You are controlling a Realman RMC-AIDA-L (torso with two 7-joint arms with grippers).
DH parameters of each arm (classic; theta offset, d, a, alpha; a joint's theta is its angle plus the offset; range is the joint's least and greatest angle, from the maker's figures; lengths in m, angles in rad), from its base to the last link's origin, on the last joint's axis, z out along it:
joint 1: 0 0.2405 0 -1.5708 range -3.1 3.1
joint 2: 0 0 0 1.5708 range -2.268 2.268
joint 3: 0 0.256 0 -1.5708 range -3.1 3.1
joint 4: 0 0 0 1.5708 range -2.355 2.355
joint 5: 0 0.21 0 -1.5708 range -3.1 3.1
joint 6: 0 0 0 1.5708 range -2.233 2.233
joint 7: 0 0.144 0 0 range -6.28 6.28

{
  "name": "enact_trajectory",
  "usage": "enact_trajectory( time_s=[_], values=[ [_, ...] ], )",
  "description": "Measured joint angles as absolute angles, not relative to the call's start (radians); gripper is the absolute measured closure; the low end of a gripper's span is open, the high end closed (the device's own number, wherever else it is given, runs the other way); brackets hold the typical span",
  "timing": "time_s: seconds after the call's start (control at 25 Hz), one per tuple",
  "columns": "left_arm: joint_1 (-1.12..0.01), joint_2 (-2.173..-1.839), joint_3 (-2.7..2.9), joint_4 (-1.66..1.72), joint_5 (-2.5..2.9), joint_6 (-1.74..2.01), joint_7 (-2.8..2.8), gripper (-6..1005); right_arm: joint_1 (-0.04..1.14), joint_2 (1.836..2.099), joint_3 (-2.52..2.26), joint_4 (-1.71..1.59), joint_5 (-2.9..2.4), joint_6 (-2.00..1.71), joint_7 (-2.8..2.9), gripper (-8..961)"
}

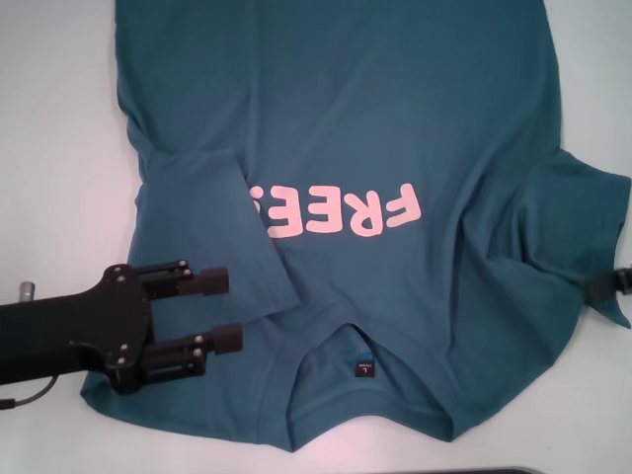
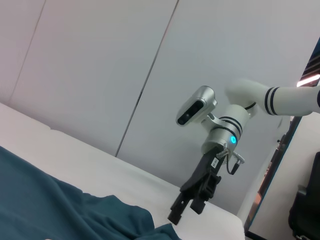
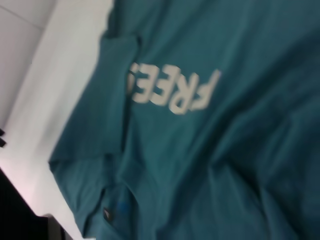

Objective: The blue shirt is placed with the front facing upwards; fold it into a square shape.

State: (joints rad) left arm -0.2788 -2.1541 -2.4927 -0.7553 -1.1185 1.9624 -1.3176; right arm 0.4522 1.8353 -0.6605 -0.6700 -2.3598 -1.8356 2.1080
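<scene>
The blue shirt [image 1: 395,118] lies front up on the white table [image 1: 49,148], collar and dark label [image 1: 363,369] nearest me. Its pink lettering [image 1: 341,210] reads upside down. One sleeve [image 1: 212,217] is folded inward over the chest and covers the end of the lettering. My left gripper [image 1: 225,310] hovers open over the shoulder beside the collar, with nothing between its fingers. My right gripper [image 1: 610,284] shows only at the picture's edge, at the tip of the other, rumpled sleeve [image 1: 583,212]. In the left wrist view the right gripper [image 2: 186,212] points down just beside the cloth's edge [image 2: 150,222].
Bare white table surface runs along both sides of the shirt. Grey wall panels [image 2: 100,75] stand behind the table's far side. A dark strip [image 1: 494,471] lies at the table's near edge.
</scene>
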Motion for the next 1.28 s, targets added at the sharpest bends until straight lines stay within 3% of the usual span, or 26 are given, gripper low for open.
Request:
enact_trajectory(
  time_s=[0.28,1.28],
  values=[
    [-0.287,-2.155,-2.504,-0.756,-1.119,1.961,-1.323,348,0.449,1.811,-0.553,-0.674,-2.425,-1.840,2.180,147],
    [-0.296,-2.158,-2.547,-0.757,-1.122,1.959,-1.320,355,0.456,1.825,-0.498,-0.633,-2.468,-1.700,2.272,165]
  ],
)
